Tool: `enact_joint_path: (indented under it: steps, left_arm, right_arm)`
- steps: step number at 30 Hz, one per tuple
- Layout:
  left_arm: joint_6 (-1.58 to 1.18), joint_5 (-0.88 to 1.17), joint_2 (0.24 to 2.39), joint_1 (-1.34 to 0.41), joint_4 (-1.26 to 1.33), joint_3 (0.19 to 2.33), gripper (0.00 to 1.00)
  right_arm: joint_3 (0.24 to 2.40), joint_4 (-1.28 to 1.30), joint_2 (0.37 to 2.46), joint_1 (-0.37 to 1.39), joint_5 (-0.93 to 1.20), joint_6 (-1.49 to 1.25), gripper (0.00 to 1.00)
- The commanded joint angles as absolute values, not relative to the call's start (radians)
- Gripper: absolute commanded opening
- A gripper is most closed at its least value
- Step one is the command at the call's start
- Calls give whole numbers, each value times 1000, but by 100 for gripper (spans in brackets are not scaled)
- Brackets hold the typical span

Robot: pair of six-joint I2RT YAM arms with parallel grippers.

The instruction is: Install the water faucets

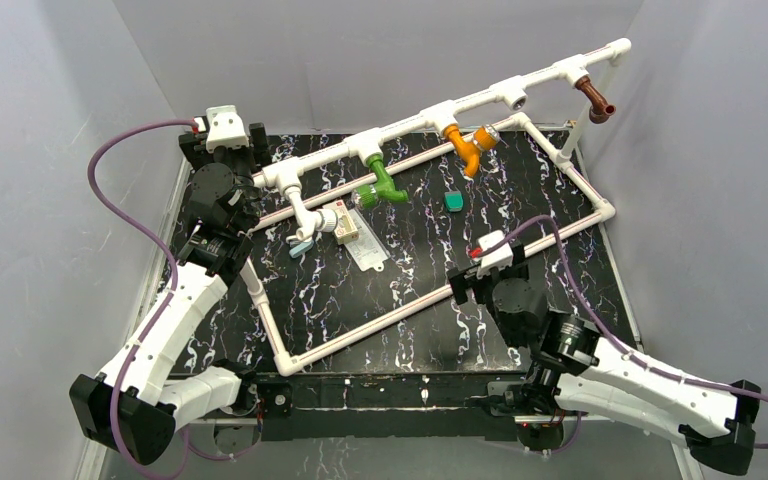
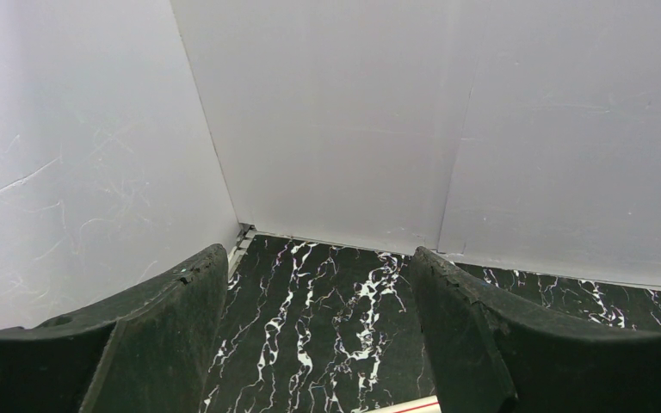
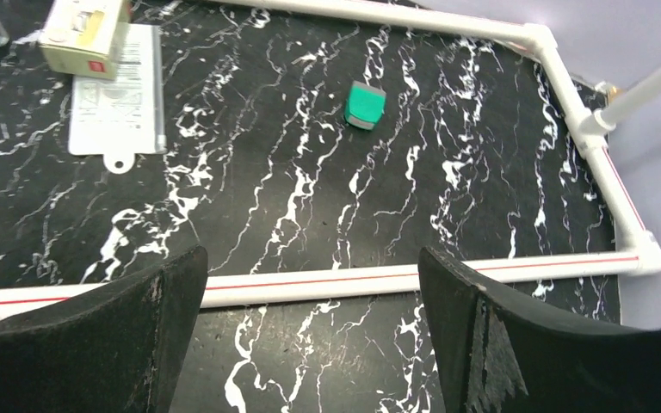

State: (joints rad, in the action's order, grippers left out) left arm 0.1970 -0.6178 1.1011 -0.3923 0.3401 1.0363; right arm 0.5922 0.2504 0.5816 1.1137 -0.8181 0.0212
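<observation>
**Four faucets on the pipe, both grippers empty**

Four faucets hang from tee sockets of the long white pipe [image 1: 400,126]. The pipe stands raised and slanted, its left end nearer the arms.

Order from the pipe's left end:
- white faucet [image 1: 304,214]
- green faucet [image 1: 381,186], bright, with a bent spout
- orange faucet [image 1: 468,146], with a round knob beside the bend
- a tee showing an open round socket
- brown faucet [image 1: 594,98], at the last tee near the right end

All four are smooth moulded plastic.

The table [image 1: 410,290] under the pipe is black with white marble veins. The teal piece [image 3: 365,104], small and blocky, lies below the orange faucet, apart from it. A small box [image 3: 82,30] and a flat plastic sleeve [image 3: 120,86] lie below the white and green faucets. A thin white pipe frame [image 3: 447,268] with a red stripe lies flat around them.

The left gripper [image 2: 318,251] is beyond the pipe's left end and faces the corner of the grey walls [image 2: 336,112]. Its dark fingers are spread with nothing between them.

The right gripper [image 3: 311,251] is on the near side of the pipe, over the frame's near bar. Its fingers are spread and empty, worn at the edges. Between it and the pipe lie the teal piece, the box and the sleeve.
</observation>
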Motion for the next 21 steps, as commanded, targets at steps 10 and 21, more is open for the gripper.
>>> enact_joint_path:
  steps: [10,21]
  left_arm:
    - [149,-490,1250,-456,-87,887,75]
    - [150,-485,1238,-460,-82,885,75]
  right_arm:
    - [403,-260,773,611,-549,-79,99]
    - [186,-952,1122,335,-581,15,99]
